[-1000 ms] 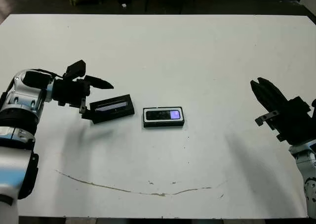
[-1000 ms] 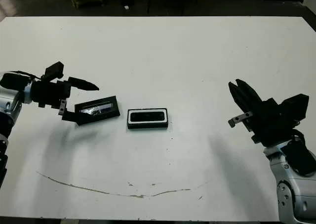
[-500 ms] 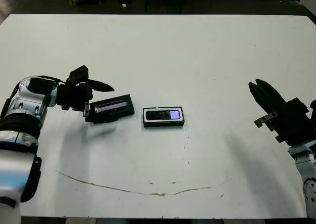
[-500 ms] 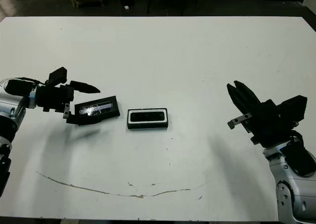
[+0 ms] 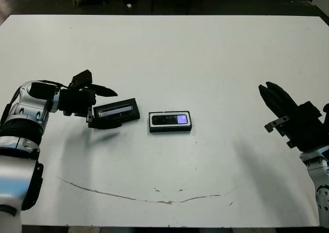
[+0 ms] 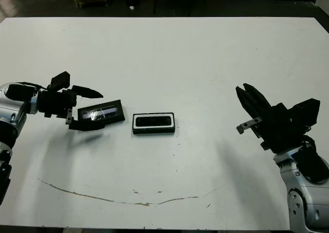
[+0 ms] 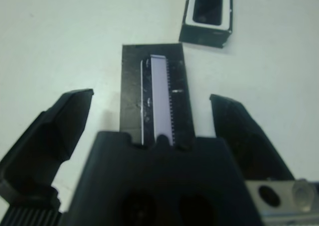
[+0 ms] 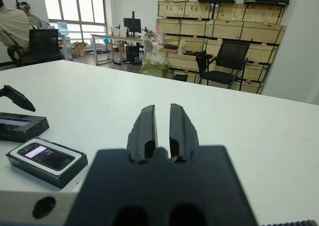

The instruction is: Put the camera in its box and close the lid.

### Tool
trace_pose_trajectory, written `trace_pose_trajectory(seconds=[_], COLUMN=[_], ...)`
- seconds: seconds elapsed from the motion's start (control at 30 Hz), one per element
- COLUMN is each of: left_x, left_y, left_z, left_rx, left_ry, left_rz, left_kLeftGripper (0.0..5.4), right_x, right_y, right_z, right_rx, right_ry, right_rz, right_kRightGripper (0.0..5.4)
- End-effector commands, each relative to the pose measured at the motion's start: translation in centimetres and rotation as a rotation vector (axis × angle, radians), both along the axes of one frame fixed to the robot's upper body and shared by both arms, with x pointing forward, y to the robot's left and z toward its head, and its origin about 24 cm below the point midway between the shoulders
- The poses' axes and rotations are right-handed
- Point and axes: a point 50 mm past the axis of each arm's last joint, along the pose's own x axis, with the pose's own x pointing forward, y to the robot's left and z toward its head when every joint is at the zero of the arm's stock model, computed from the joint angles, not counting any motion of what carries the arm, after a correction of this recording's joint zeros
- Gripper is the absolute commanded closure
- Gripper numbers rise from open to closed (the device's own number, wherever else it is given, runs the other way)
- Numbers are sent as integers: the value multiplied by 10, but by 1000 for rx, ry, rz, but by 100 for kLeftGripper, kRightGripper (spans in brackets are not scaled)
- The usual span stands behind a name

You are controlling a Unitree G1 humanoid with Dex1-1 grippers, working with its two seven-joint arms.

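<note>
The camera (image 5: 170, 119), a slim black bar with a bluish patch, lies inside the box (image 5: 170, 128), a black-walled, white-lined tray at mid-table. Just left of it lies the lid (image 5: 117, 111), flat and black with a shiny window strip. My left gripper (image 5: 102, 107) is open, its fingers (image 7: 56, 128) straddling the lid's (image 7: 157, 94) left end with a gap on each side. The box (image 7: 207, 34) shows just beyond the lid in the left wrist view. My right gripper (image 5: 266, 87) hovers far to the right, shut and holding nothing, well away from the box (image 8: 60, 172).
A thin brownish line (image 5: 139, 197) runs across the table near its front edge. Bare white tabletop lies between the box and my right gripper. In the right wrist view, a seated person (image 8: 15, 29), office chairs and stacked crates stand beyond the table.
My left gripper has moved a little right and down, so its open fingers now straddle the lid's left end. The right arm has barely moved.
</note>
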Motion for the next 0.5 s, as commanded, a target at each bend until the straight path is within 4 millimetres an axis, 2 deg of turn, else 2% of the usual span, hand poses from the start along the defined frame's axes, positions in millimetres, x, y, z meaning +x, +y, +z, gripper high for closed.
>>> trace_pose_trajectory(seconds=[0.03, 0.5], left_x=[-5, -10], left_y=[7, 16], left_z=[-9, -14], left_rx=[27, 41], left_ry=[46, 112], left_rz=[9, 33], left_kLeftGripper=[2, 2], right_x=[-2, -2], right_y=[-2, -3], right_z=[-6, -7], right_rx=[-6, -3], right_ry=[31, 35], right_rz=[-8, -10], right_kRightGripper=[540, 540])
